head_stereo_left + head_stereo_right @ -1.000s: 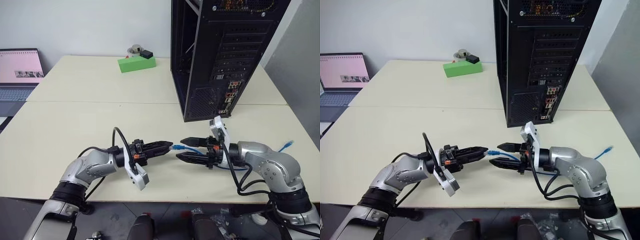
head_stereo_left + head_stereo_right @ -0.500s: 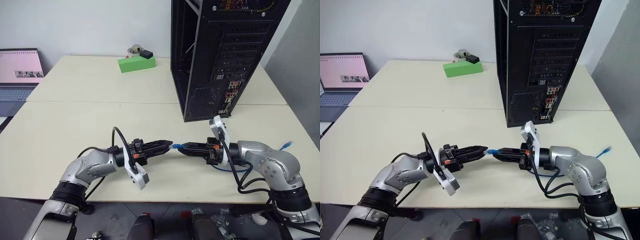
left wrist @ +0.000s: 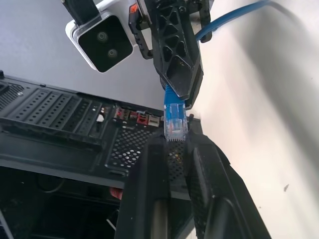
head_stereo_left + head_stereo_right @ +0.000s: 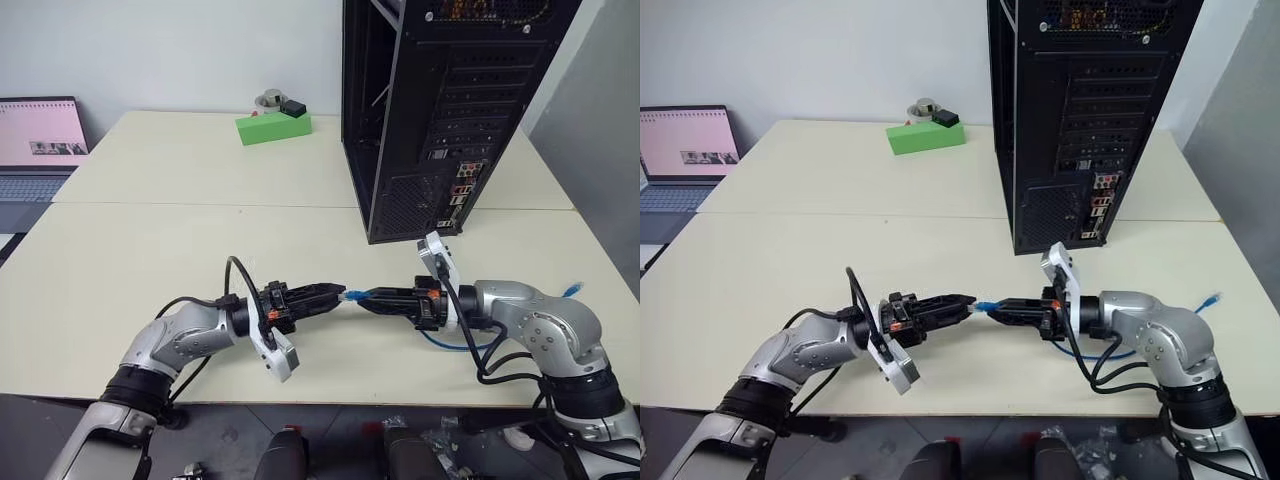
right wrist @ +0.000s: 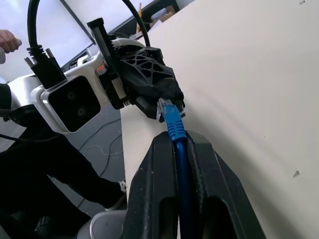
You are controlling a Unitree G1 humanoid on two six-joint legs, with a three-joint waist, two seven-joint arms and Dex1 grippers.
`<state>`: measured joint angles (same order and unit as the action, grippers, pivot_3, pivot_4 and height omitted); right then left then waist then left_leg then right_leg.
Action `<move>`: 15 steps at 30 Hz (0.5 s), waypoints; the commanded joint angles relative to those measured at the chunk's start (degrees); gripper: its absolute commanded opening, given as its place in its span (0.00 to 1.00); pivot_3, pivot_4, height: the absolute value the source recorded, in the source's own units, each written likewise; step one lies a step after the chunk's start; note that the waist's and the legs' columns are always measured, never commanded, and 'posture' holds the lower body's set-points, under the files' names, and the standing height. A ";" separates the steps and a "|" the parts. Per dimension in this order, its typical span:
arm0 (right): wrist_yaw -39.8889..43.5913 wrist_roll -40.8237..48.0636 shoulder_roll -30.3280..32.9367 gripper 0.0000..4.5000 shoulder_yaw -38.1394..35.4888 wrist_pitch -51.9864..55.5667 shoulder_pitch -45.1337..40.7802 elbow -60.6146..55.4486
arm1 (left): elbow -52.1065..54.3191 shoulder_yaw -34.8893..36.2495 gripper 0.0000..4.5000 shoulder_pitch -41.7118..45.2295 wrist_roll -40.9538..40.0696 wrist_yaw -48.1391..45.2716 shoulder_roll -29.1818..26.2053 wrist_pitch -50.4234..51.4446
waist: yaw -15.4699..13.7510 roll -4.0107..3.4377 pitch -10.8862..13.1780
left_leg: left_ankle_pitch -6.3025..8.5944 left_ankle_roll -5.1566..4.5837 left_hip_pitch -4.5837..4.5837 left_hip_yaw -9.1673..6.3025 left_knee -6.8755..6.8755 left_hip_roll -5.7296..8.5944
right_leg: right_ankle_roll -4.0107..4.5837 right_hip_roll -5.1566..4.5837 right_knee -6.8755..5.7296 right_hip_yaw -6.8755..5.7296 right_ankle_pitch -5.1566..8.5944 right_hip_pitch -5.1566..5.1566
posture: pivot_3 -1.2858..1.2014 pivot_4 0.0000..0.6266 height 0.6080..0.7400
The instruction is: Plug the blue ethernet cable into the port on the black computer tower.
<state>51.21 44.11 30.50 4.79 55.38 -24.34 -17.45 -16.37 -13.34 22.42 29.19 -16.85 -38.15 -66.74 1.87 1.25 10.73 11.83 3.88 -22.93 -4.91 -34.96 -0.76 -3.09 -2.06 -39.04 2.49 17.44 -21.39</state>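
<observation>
Blue ethernet cable [image 4: 362, 294] held level above the surface [image 4: 150, 230], between the two claws, long axis running left to right. Right claw [image 4: 366, 300] clamped on the cord just behind the plug; left claw [image 4: 340, 291] slightly parted at the plug tip, grip not clear. Black computer tower [image 4: 440, 110] behind, nearer the right arm. No readable writing.
</observation>
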 commanded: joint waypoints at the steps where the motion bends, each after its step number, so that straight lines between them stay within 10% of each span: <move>1: 0.22 0.52 0.76 0.00 -1.63 -1.20 -0.80 -1.29 | -0.80 -1.78 0.36 -1.37 -5.99 -3.01 -0.66 4.04 | 0.00 0.00 0.00 | 0.00 0.00 0.00 -0.01 0.00 0.00 | 0.00 0.00 0.00 0.00 0.00 0.00 | 0.52 0.24 1.00; 15: -17.45 -15.42 1.74 0.00 -9.77 -15.78 5.45 -2.32 | 19.77 -2.59 0.94 -6.52 -36.93 -14.79 10.51 55.71 | -0.05 0.00 0.00 | 0.00 0.00 -0.03 -0.03 -0.01 0.00 | 0.00 0.00 0.02 -0.01 0.00 0.01 | 0.52 0.24 1.00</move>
<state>38.78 32.57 32.89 -3.35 43.13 -19.42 -17.92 -1.95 -15.97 15.58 -4.33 -32.54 -29.53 -19.89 1.82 1.25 10.73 11.83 3.88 -22.96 -4.93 -34.97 -0.75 -3.10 -2.06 -39.03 2.48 17.44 -21.37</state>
